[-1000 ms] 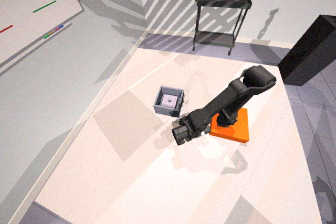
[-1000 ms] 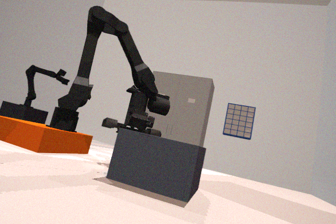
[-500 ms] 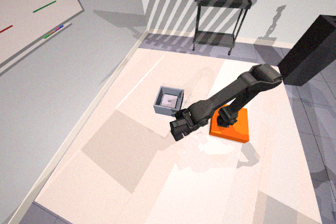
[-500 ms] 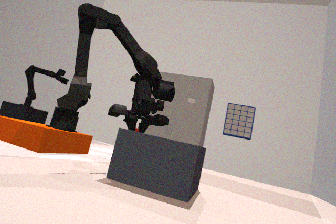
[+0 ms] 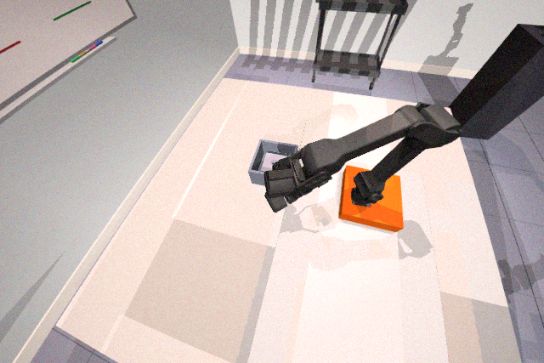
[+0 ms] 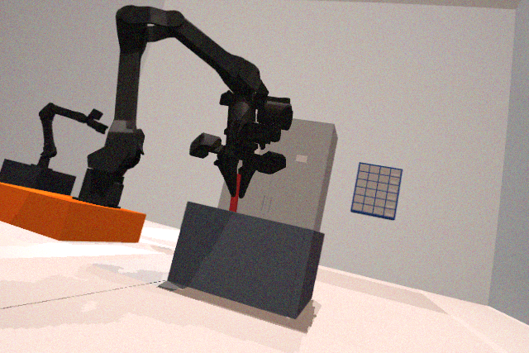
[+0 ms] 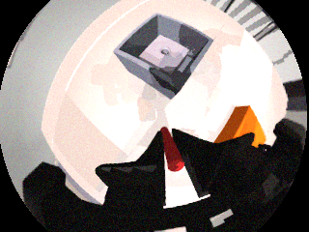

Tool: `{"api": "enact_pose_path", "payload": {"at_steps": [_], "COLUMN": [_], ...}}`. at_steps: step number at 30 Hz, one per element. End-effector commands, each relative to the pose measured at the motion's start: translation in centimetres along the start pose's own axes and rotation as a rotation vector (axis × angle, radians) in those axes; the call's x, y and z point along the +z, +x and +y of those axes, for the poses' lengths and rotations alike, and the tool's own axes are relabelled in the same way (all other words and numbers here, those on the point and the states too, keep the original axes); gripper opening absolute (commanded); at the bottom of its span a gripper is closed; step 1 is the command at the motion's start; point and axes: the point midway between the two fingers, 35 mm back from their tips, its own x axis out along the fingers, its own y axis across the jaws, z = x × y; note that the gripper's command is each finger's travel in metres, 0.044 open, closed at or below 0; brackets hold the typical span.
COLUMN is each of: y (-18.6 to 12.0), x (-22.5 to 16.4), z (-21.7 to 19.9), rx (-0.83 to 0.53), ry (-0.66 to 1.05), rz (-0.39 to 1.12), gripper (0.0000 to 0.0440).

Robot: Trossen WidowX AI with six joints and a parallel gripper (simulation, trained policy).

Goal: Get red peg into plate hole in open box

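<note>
Red peg (image 6: 233,203) (image 7: 171,149) is sitting in our gripper (image 5: 283,181) (image 6: 237,196) (image 7: 166,132), and we are clamping it between the two fingertips. In the exterior view, we are seeing a short red length showing between and below the dark fingers, with its lower end hidden behind the near wall of the open box (image 5: 257,175) (image 6: 243,259) (image 7: 137,68). There the peg is leaning about as much as the slanting side edges of the box.

In the wrist view, we are looking down past the peg's rounded near end, and its far end is pointing at the pale mat (image 5: 211,271) (image 6: 85,310) (image 7: 103,121) outside the box. From above, our gripper is hanging beside the grey box and covering one corner of it; the peg is hiding beneath the hand.

Inside the box, the pale plate (image 5: 269,160) (image 7: 154,57) is lying on the bottom, and we are seeing its small round hole (image 7: 165,51) unfilled. We are holding the peg out of that hole, off to the side of the box.

Our black arm (image 5: 365,139) (image 6: 128,84) is reaching over from an orange block (image 5: 391,213) (image 6: 97,227) (image 7: 238,123).
</note>
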Motion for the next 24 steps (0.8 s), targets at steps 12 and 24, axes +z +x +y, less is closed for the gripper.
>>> {"api": "enact_pose_path", "payload": {"at_steps": [12,24], "y": [-0.4,0.9], "x": [6.4,11.0], "z": [-0.7,-1.9], "rx": [-0.026,-0.044], "ry": [0.065,0.139], "rz": [-0.046,-0.063], "gripper": [0.0000,0.0000]}}
